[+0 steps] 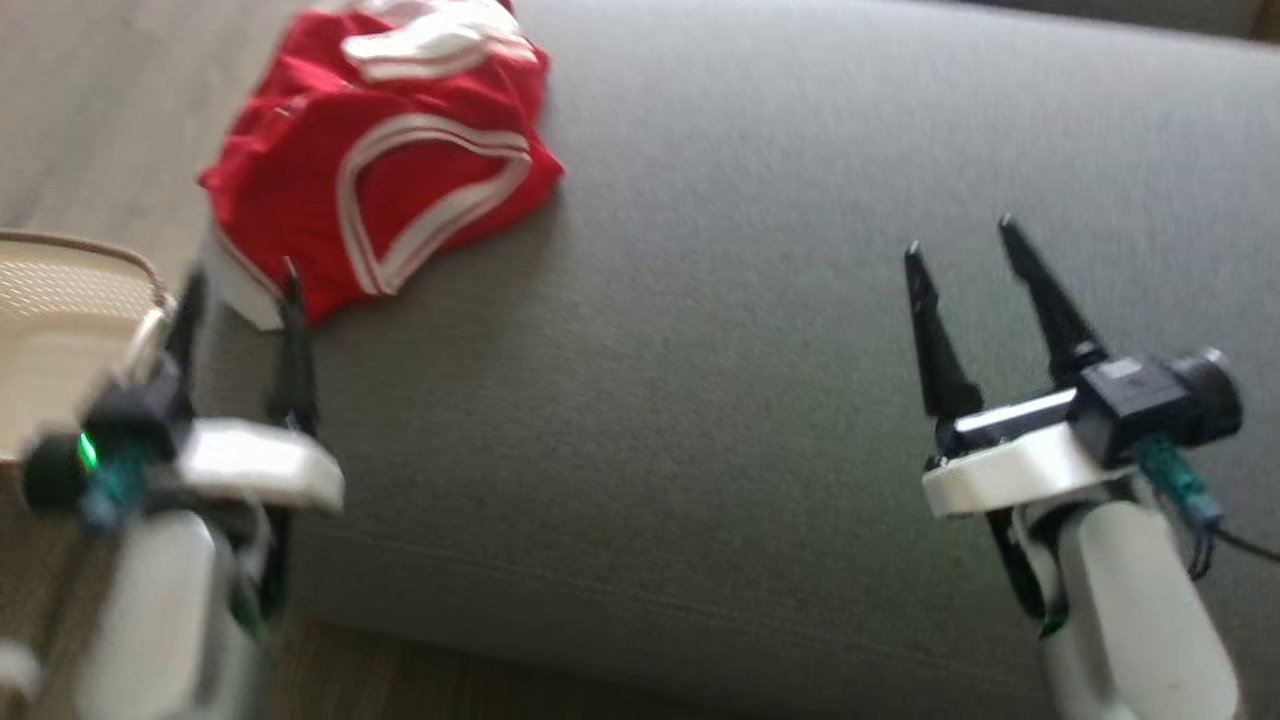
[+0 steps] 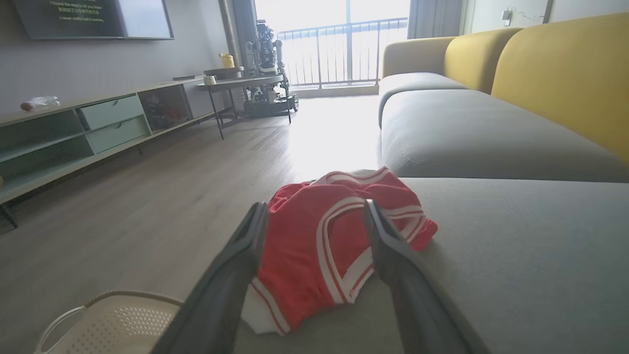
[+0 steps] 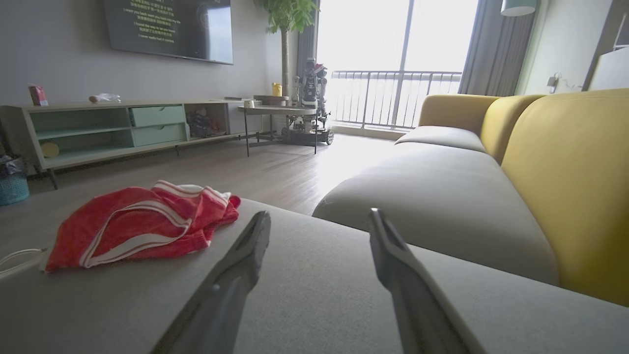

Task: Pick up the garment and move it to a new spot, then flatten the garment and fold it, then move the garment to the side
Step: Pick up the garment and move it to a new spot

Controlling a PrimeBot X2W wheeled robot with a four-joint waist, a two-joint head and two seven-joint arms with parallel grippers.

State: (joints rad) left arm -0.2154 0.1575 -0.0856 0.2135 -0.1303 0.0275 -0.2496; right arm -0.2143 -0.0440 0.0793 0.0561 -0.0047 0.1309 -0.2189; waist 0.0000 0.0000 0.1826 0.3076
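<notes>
Crumpled red, white-trimmed garment (image 1: 300, 200) at the left edge of the grey fabric sofa seat (image 1: 800, 350); left gripper (image 1: 240, 286), spread and empty, aligned just before it, presumably for pickup; right gripper (image 1: 958, 236) likewise released, well apart

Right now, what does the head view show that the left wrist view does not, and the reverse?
The head view adds the right end effector, open over the grey seat cushion. The left wrist view adds the yellow backrests, the long cabinet, the side table and the balcony railing. Both share the crumpled red garment, the cream basket, the cushion, and the left end effector, open and facing the garment.
</notes>
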